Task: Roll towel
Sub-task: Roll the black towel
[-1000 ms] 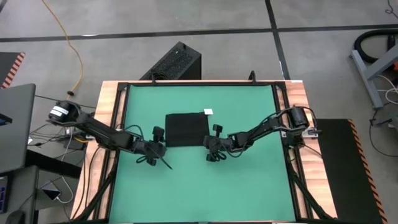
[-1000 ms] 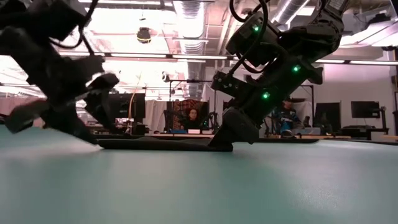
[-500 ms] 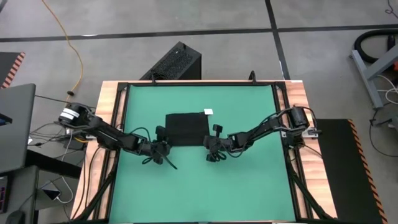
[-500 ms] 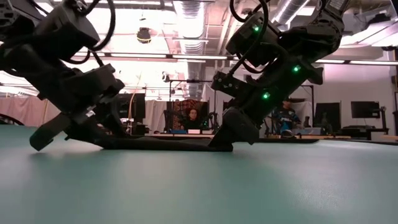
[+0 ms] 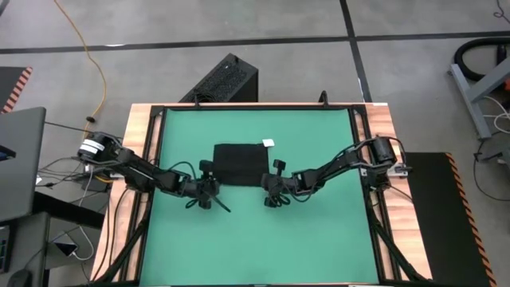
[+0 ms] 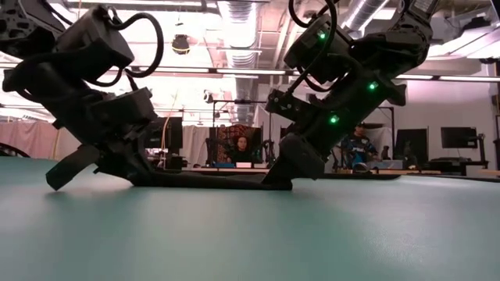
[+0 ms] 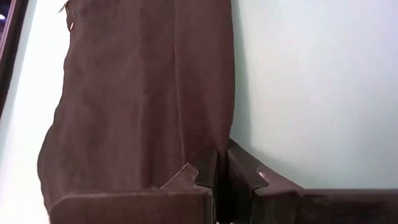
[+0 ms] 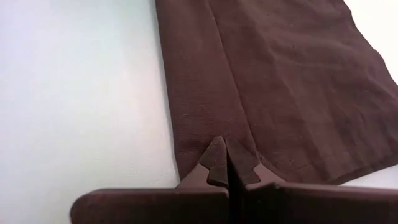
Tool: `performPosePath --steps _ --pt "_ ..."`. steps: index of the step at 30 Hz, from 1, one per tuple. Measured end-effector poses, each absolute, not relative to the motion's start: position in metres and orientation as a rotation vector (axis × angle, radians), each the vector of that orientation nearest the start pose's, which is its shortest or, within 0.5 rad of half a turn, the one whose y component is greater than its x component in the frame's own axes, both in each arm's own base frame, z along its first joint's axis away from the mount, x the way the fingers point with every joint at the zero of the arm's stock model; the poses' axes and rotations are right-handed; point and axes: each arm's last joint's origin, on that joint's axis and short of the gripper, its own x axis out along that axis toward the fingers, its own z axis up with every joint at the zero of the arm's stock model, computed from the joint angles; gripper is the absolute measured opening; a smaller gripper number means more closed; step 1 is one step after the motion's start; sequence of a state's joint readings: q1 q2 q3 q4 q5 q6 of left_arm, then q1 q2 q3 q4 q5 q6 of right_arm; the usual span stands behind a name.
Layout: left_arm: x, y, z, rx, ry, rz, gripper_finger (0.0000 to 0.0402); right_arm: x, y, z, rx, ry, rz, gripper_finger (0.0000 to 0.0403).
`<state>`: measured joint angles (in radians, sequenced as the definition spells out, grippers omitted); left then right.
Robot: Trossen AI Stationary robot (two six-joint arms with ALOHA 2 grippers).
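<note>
The black towel [image 5: 239,163] lies folded flat on the green mat [image 5: 255,239], its white tag [image 5: 268,143] at the far right corner. In the low view the towel [image 6: 207,181] is a thin dark strip on the mat. My left gripper [image 5: 215,184] is shut at the towel's near left corner, tips down on the mat [image 6: 144,178]. My right gripper [image 5: 268,184] is shut at the near right corner [image 6: 277,181]. Both arms reach in low from the table's sides. My left gripper pinches the towel's near left corner [image 7: 208,155] between its two fingers. It comes slanting down from the table's left. One layer or several, I cannot tell. The towel lies flat on the mat. My right gripper pinches the towel's right edge close to the near corner [image 8: 217,140] between its two fingers. It comes slanting down from the table's right. A crease runs from the fingertips across the cloth. The towel lies flat on the mat.
A black ribbed box [image 5: 223,80] stands on the floor beyond the far edge. Black rails [image 5: 143,143] frame the mat. Bare mat lies toward the near edge. A laptop [image 5: 20,159] sits left of the table. People sit in the room behind [image 6: 242,148].
My left gripper has come down and toward the towel's near left corner, rolled a little, and shut on it from wide open. The towel has stayed flat.
</note>
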<state>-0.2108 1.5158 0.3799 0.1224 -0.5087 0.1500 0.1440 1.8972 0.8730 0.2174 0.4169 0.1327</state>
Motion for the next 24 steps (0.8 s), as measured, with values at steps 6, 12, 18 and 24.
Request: performPosePath --steps 6,12,18,24 --pt "0.218 -0.035 0.105 0.510 1.019 0.195 0.0001 0.343 0.042 0.123 -0.064 0.732 -0.286 0.0004" --pt "0.219 -0.034 0.116 0.516 1.026 0.190 0.0000 0.336 0.044 0.154 -0.078 0.667 -0.284 0.0015" --pt "0.219 -0.034 0.116 0.510 1.023 0.194 0.0000 0.329 0.064 0.179 -0.247 0.600 -0.159 0.0056" --pt "0.220 -0.034 0.116 0.515 1.022 0.191 0.0000 0.331 0.084 0.159 -0.482 0.651 -0.044 0.0116"
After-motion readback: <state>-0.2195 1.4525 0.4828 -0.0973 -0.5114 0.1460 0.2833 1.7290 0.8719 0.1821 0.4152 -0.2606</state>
